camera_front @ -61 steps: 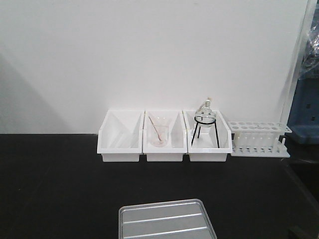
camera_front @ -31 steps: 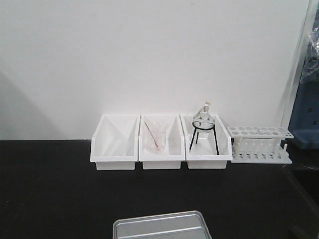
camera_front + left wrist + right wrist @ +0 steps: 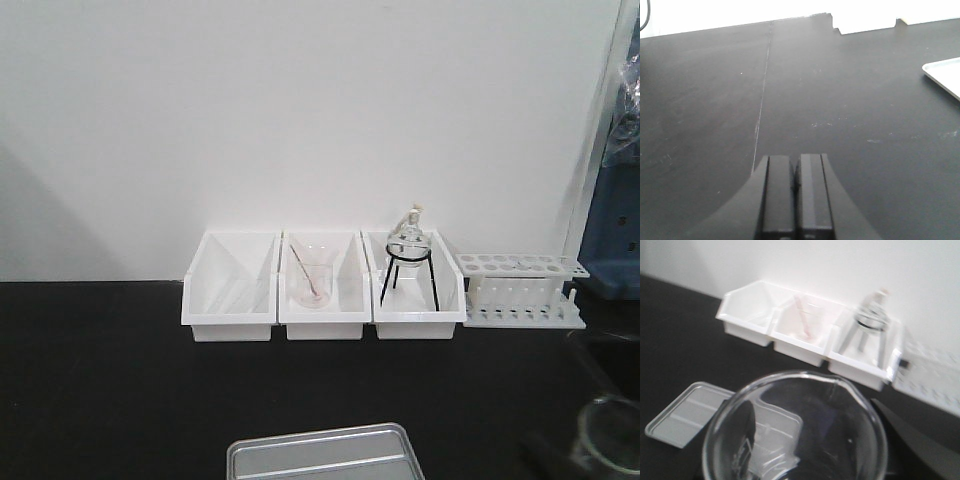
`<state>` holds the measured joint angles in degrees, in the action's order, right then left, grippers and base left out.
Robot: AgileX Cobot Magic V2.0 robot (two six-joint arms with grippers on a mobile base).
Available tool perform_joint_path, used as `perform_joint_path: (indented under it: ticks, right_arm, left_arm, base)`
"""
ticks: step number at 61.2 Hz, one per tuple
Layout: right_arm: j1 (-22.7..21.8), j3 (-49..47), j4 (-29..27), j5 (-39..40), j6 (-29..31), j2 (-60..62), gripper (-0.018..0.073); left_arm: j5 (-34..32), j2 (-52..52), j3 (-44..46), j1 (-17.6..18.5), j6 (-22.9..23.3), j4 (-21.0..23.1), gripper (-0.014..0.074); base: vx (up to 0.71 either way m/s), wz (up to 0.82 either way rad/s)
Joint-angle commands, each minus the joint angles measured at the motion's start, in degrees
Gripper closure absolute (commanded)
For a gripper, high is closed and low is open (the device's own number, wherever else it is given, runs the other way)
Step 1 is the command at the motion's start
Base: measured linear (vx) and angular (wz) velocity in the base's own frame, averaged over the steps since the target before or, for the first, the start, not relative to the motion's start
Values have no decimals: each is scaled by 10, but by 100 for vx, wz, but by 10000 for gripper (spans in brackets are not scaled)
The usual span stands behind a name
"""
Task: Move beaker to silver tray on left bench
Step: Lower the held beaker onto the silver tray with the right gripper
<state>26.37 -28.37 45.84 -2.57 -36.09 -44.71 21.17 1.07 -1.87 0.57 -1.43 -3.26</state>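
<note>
R end effector (image 3: pixel 826 452) grips beaker (image 3: pixel 805 412); L end effector (image 3: pixel 792 192) clenched; flask (image 3: pixel 407 240) sits in rt bin (image 3: pixel 420 328).

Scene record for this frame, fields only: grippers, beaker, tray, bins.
left gripper: shut, empty, over bare bench
right gripper: shut on beaker
beaker position: not on tray; to its right in the front view
tray: on bench, in front of the bins, nothing seen on it
bins: three white, in a row at the wall
bin contents: left empty; middle rod beaker; right flask on tripod
rack: right of bins
</note>
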Motion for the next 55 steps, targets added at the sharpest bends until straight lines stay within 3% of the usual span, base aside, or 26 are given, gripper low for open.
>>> perform_joint_path:
  ticks: [1,2,10,32,42,55]
  right_arm:
    - [-3,-32,49,134,-2,-94,571]
    - [-3,-63,11,215,-1,-200,571]
    - [-3,-119,-33,308,35,-343,571]
    - [-3,-252,-45,537,89,-661,571]
    - [-3,-270,-62,553,102,-703,571]
    - [-3,-270,-93,523,177,-723,571]
  left_arm:
    - [-43,5,-11,3,1,2,595]
    - [-43,5,-11,3,1,2,595]
    - [-43,5,-11,3,1,2,595]
    - [-43,5,-11,3,1,2,595]
    - [-43,5,-11,3,1,2,595]
    - [-43,5,-11,3,1,2,595]
  base:
    - [0,0]
    - [0,0]
    - [0,0]
    - [0,0]
    - [0,0]
    - [0,0]
